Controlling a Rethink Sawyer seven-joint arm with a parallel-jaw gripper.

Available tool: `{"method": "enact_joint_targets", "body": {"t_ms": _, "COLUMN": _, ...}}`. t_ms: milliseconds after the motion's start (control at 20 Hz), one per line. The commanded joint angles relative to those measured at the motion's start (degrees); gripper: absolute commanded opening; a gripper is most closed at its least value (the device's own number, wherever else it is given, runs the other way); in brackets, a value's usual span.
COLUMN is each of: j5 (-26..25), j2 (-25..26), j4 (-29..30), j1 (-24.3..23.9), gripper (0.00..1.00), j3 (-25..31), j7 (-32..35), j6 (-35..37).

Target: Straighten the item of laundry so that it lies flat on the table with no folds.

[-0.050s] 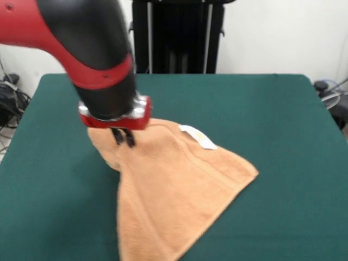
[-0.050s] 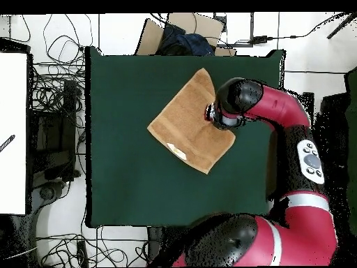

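Observation:
The item of laundry (image 1: 174, 190), an orange-brown terry towel, lies on the green table (image 1: 255, 103) with a white label (image 1: 198, 137) at its far edge. In the front view it fans out from a bunched, rumpled left corner towards the near table edge. My gripper (image 1: 124, 137) points down at that corner, its dark fingers close together and pinching the raised cloth. From overhead the towel (image 2: 185, 122) looks like a tilted square on the table (image 2: 125, 174), and the arm's wrist (image 2: 223, 112) covers its right corner and hides the gripper.
Cables and boxes lie on the floor around the table (image 2: 52, 105). A cardboard box with dark cloth (image 2: 178, 35) sits beyond the table's top edge in the overhead view. A black stand (image 1: 176, 35) rises behind the table.

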Motion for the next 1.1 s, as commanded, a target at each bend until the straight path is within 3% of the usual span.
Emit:
{"method": "enact_joint_targets", "body": {"t_ms": 50, "j5": -3.71, "j2": -2.13, "j4": 5.83, "j1": -2.25, "gripper": 0.00, "j3": 5.77, "j7": -14.87, "j6": -0.46}}
{"method": "enact_joint_targets", "body": {"t_ms": 250, "j5": -3.23, "j2": -2.09, "j4": 11.25, "j1": -2.33, "gripper": 0.00, "j3": 7.12, "j7": -10.80, "j6": -6.15}}
{"method": "enact_joint_targets", "body": {"t_ms": 550, "j5": -2.05, "j2": -2.63, "j4": 20.03, "j1": 0.08, "gripper": 0.00, "j3": 6.82, "j7": 0.31, "j6": -17.76}}
{"method": "enact_joint_targets", "body": {"t_ms": 800, "j5": -1.01, "j2": -4.33, "j4": 22.24, "j1": 2.23, "gripper": 0.00, "j3": 4.77, "j7": 4.42, "j6": -19.72}}
{"method": "enact_joint_targets", "body": {"t_ms": 1100, "j5": 0.26, "j2": -4.85, "j4": 22.63, "j1": 3.00, "gripper": 0.00, "j3": 3.96, "j7": 4.41, "j6": -19.52}}
